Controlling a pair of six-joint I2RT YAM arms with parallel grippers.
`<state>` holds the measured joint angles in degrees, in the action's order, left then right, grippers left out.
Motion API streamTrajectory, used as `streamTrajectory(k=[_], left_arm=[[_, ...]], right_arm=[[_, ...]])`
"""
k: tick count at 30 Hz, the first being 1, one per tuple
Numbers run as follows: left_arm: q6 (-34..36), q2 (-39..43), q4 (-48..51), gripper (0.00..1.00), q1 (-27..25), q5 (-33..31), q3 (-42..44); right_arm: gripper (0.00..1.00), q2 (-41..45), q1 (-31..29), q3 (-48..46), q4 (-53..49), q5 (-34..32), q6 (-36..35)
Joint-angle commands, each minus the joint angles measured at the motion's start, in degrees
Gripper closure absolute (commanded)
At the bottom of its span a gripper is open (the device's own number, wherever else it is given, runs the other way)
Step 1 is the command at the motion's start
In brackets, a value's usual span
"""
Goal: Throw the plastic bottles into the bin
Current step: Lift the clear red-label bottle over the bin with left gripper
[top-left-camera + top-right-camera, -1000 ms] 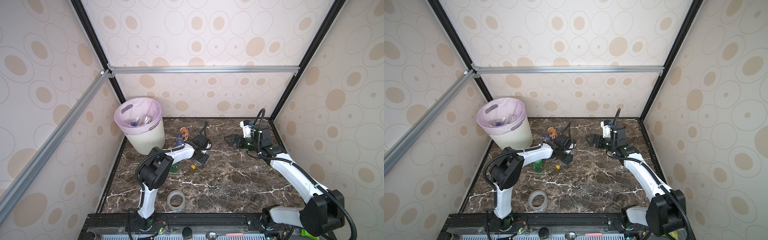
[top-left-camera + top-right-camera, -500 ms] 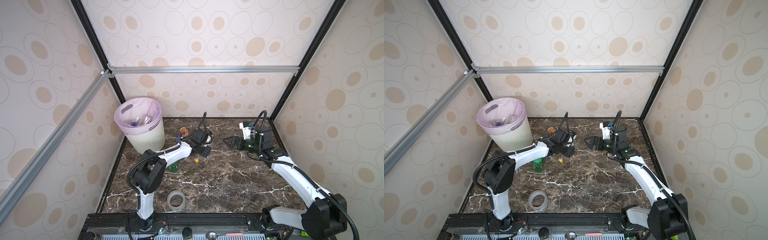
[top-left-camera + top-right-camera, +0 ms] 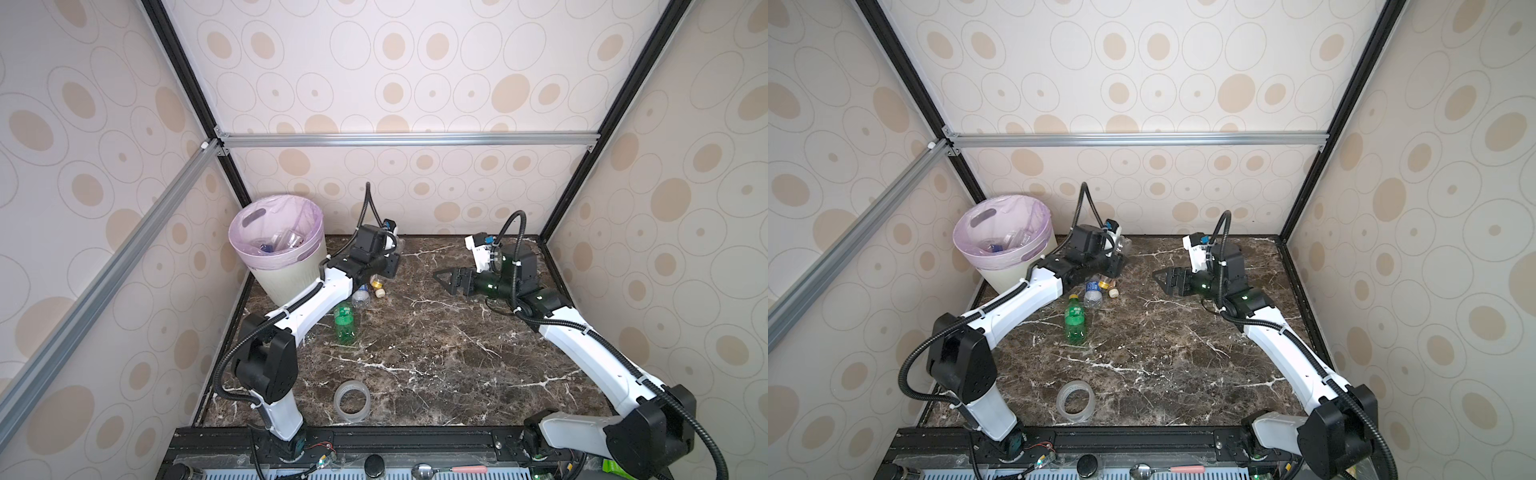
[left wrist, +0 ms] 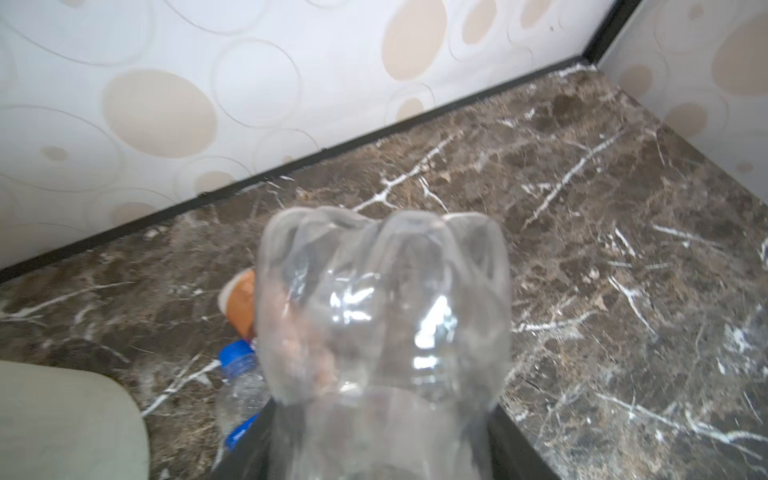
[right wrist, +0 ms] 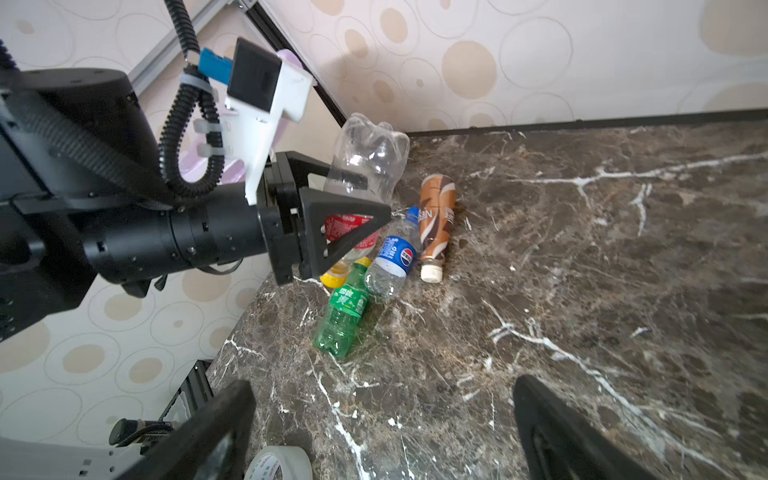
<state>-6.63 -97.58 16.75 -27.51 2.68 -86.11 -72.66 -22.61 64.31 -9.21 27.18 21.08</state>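
Marble-patterned table (image 3: 436, 353), walled enclosure. Left end effector (image 5: 353, 195) is closed partway on a clear red-labelled bottle (image 4: 382, 311), base upward, raised off the table near the bin (image 3: 286, 274). Right end effector (image 3: 445, 280) is fully open, empty, well apart. Green bottle (image 3: 345, 324), blue-labelled bottle (image 5: 390, 257) and brown bottle (image 5: 436, 220) lie clustered on the table beside the bin.

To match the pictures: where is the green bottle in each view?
In a top view: green bottle lying left of centre.
In a top view: green bottle, likewise.
Left wrist: not in it.
Right wrist: green bottle, lying.
Shared landmark: blue-labelled bottle beside its cap.
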Motion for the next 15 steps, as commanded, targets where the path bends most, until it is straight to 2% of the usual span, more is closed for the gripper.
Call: streamTrajectory(k=[1,10,15], left_arm=[[0.9,4.0,-0.2,0.42,2.5,-0.6,-4.6],[3.1,10.0,0.3,0.39,8.0,-3.2,-10.7],[6.9,10.8,2.1,0.36,9.7,-5.6,-16.7]], right_arm=[[0.0,-1.7,-2.5,5.1,-2.4,-2.4,-5.0],[0.0,-7.6,-8.4,18.5,-3.3,-3.3,-10.2],[0.0,-9.7,-9.3,25.2,-3.6,-3.8,-11.1]])
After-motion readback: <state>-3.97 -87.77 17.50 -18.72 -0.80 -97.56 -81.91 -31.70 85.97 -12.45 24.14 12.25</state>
